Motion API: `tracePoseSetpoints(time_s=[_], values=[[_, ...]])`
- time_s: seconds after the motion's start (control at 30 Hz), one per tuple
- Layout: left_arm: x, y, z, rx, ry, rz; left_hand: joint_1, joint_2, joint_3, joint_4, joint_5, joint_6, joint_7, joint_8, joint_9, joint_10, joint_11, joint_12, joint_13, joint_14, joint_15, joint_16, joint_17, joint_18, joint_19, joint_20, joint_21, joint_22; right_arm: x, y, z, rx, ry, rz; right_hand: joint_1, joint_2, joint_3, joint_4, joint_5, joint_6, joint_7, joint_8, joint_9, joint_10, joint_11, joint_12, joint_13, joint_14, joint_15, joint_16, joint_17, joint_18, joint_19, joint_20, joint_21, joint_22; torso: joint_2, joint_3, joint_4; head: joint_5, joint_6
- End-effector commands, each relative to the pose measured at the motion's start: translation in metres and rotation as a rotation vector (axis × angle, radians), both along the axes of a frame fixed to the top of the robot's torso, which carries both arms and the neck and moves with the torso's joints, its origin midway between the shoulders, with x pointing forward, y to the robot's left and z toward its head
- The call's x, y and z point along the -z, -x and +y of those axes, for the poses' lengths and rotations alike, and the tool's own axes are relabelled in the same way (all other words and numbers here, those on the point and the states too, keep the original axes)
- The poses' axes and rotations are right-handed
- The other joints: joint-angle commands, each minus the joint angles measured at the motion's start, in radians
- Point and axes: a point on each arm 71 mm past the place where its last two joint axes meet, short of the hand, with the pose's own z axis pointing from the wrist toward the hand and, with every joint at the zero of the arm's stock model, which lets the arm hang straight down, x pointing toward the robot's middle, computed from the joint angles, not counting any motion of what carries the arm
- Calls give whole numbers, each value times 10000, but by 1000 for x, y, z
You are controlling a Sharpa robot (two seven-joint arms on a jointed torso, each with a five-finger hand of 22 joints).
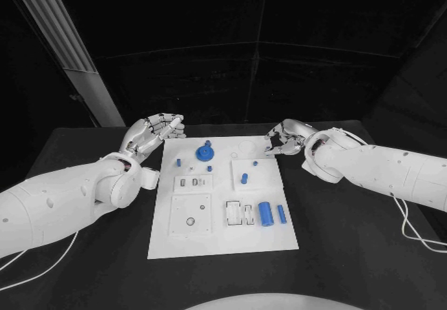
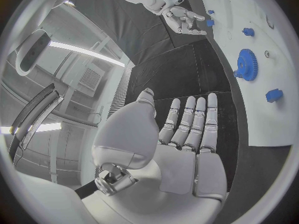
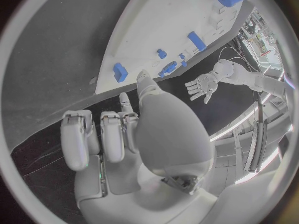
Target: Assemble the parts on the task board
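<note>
You have a smooth matt white plastic task board (image 1: pixel 223 242) on a matt black bench (image 1: pixel 354 258); the blue toothed plastic gear (image 1: pixel 205 153) looks slightly glossy.

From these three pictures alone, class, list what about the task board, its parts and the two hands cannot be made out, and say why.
1. Task board recesses, head view: too small to tell their shapes or depth.
2. Blue gear, head view: teeth too small; whether seated or loose is unclear.
3. Right hand, head view: fingers curl inward, hiding the palm.
4. Left hand, head view: palm faces away.
5. Board's near end, left wrist view: cut off by the circle's rim.
</note>
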Motion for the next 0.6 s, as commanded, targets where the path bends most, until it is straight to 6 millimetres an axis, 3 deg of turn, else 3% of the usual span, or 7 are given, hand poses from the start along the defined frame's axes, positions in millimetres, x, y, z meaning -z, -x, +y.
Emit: tracePoseSetpoints(time_s=[0.03,0.6], values=[[-11,3,0,261,576,-1364,26,83,3,-17,25,-38,1087,-66,7,-64,-24,47,-9,-60,30,66,-14,-101,-49,1,-22,-14,2,0,0,6,259,291,123,0,10,94,-47,60,-69,28,23,1059,-83,25,2632,1076,-80,25,2634,-74,1053,-110,32,2634,2,-2,-10,-5,8],[-11,3,0,266,579,-1362,33,92,-1,-16,29,-39,1087,-67,8,-67,-24,54,-10,-65,30,71,-16,-100,-47,1,-20,-15,6,-1,3,132,354,562,531,233,142,197,-36,454,-133,184,84,1059,-144,25,2632,1076,-145,25,2634,-74,1053,-191,32,2634,0,-3,12,-36,-41]])
